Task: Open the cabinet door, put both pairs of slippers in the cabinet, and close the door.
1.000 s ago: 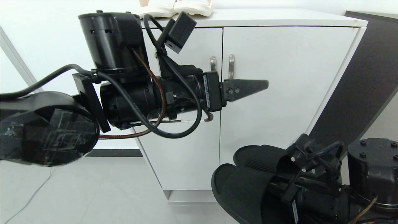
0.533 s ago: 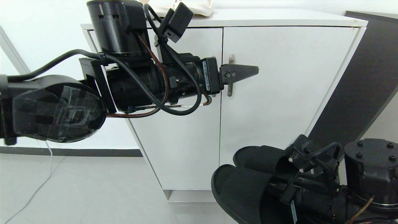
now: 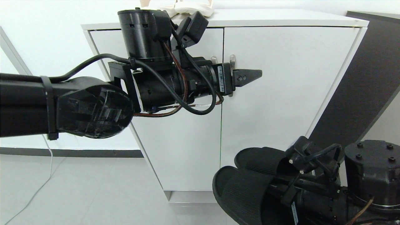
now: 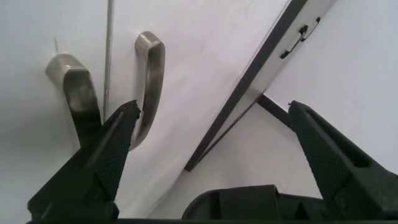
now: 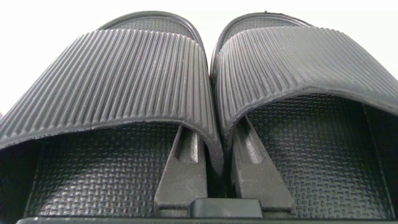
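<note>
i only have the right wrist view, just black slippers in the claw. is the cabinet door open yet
observer: no, both cabinet doors are shut.
operator: where's the left claw then
observer: the left claw is open, up at the two metal handles, gripping neither.
operator: and the other pair
observer: the pale slippers sit on the cabinet top, well above your black slippers.
</note>
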Robot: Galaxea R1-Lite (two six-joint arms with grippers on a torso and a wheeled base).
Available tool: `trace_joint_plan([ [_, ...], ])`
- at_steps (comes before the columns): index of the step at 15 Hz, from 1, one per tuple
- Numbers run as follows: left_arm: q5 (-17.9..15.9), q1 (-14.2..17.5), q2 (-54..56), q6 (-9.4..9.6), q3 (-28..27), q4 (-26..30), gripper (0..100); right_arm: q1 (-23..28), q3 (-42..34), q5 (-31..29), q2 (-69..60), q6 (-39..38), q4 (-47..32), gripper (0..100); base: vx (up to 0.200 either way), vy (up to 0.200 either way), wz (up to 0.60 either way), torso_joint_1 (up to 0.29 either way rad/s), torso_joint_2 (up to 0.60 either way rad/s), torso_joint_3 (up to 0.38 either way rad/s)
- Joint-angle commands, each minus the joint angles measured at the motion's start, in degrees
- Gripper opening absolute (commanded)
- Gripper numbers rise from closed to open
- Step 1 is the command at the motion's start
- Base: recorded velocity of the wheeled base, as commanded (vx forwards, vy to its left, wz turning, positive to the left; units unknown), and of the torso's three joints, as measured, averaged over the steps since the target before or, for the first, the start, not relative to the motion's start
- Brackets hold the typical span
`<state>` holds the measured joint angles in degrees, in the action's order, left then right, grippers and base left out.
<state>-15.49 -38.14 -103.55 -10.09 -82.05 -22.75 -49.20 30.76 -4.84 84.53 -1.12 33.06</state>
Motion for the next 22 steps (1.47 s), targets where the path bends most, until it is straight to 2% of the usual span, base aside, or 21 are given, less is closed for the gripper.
trace_joint_plan([
  [1, 0.4, 0.2, -1.1, -0.01, -0.6, 0.0, 100, 0.0, 0.0, 0.0, 0.1, 0.0, 0.0, 0, 0.0, 0.0, 0.0, 0.0, 0.0, 0.0],
  [8, 0.4, 0.2, -3.4, -0.1, -2.8, 0.0, 100, 0.0, 0.0, 0.0, 0.2, 0.0, 0.0, 0, 0.0, 0.0, 0.0, 0.0, 0.0, 0.0],
  [9, 0.4, 0.2, -3.4, -0.1, -2.7, 0.0, 0, 0.0, 0.0, 0.0, 0.2, 0.0, 0.0, 0, 0.0, 0.0, 0.0, 0.0, 0.0, 0.0],
  [13, 0.3, 0.2, -2.2, -0.1, -2.2, -0.1, 0, 0.0, -0.2, 0.0, 0.4, 0.0, 0.1, 0, 0.0, 0.0, 0.0, 0.0, 0.0, 0.0],
  [16, 0.3, -0.4, 0.6, -0.19, 0.8, -0.2, 0, -0.2, -0.6, 0.5, -0.1, 0.1, 0.0, 0, 0.0, 0.0, 0.0, 0.0, 0.0, 0.0],
  [22, 0.3, -2.8, 8.3, 0.25, 9.6, -0.8, 0, -0.3, -4.1, 13.1, -4.6, 0.6, 0.0, 0, 0.0, 0.0, 0.0, 0.0, 0.0, 0.0],
])
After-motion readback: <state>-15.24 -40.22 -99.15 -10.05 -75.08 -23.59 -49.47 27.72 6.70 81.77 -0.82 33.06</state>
